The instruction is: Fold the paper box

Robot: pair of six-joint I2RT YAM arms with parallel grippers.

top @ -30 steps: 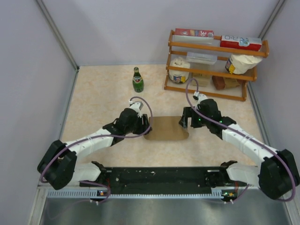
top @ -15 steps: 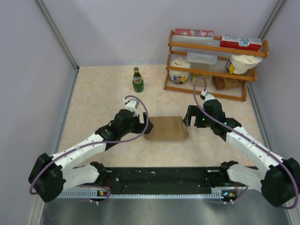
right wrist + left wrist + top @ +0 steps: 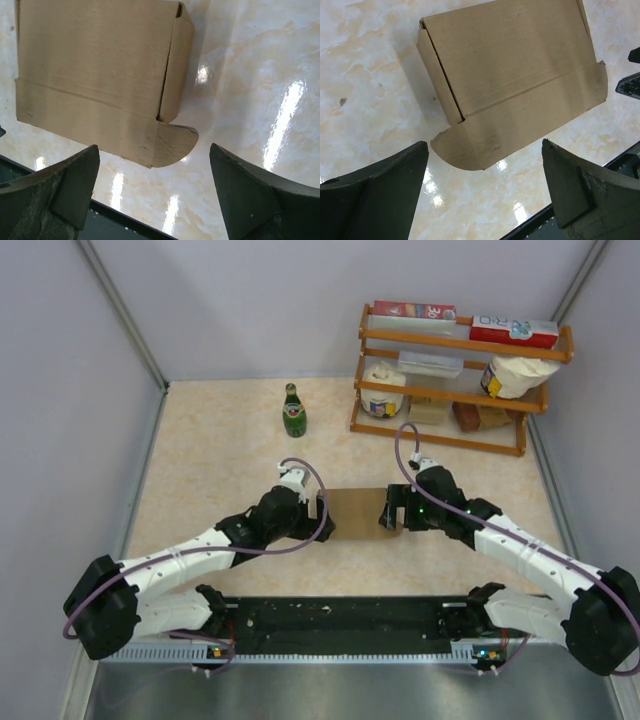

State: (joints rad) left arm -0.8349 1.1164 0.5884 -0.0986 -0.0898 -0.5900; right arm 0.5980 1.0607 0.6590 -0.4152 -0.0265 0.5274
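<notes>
Centrally, the left gripper (image 3: 484,150) and right gripper (image 3: 153,149) gape wide and empty, flanking the box (image 3: 355,512). Uneven pushes could skew it, leaving its flap (image 3: 520,125) untucked.

It was a lab booth: plain walls (image 3: 250,300) boxed a marbled table (image 3: 215,440) carrying two bolted robot arms (image 3: 190,558).

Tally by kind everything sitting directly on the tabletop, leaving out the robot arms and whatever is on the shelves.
Cardboard box: 1
Green bottle: 1
Wooden rack: 1
Total: 3
</notes>
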